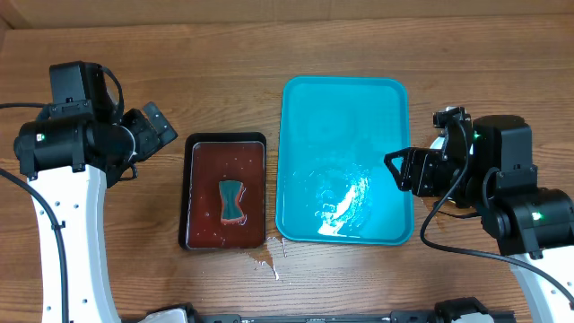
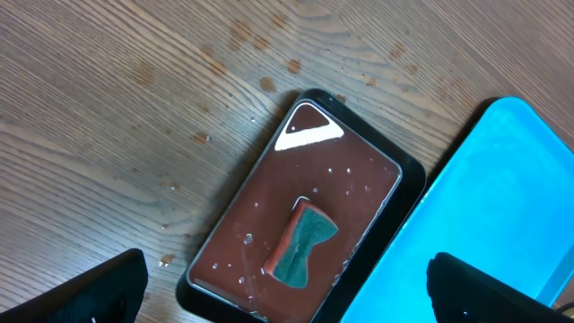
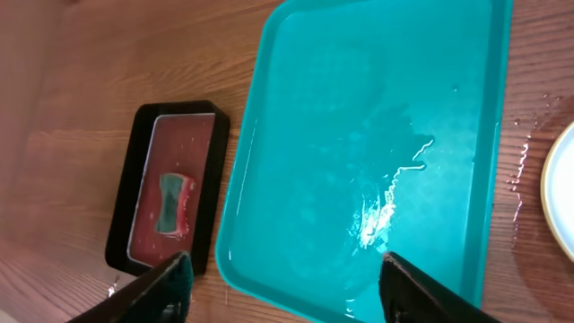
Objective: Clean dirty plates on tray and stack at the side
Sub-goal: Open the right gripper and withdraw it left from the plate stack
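Observation:
The turquoise tray (image 1: 305, 99) lies mid-table, wet and glaring, with no plate on it. It also shows in the right wrist view (image 3: 296, 108) and at the right of the left wrist view (image 2: 502, 179). One pale plate's edge (image 3: 563, 193) shows on the wood just right of the tray; the rest of the plates are out of view. My right gripper (image 1: 401, 170) hovers over the tray's right rim, open and empty (image 3: 287, 292). My left gripper (image 1: 157, 126) hangs left of the black tray, open and empty (image 2: 291, 296).
A black tray (image 1: 188, 193) of red-brown liquid sits left of the turquoise one, with a teal and orange sponge (image 1: 232, 199) in it. Water drops (image 1: 269, 260) spot the wood at its front right corner.

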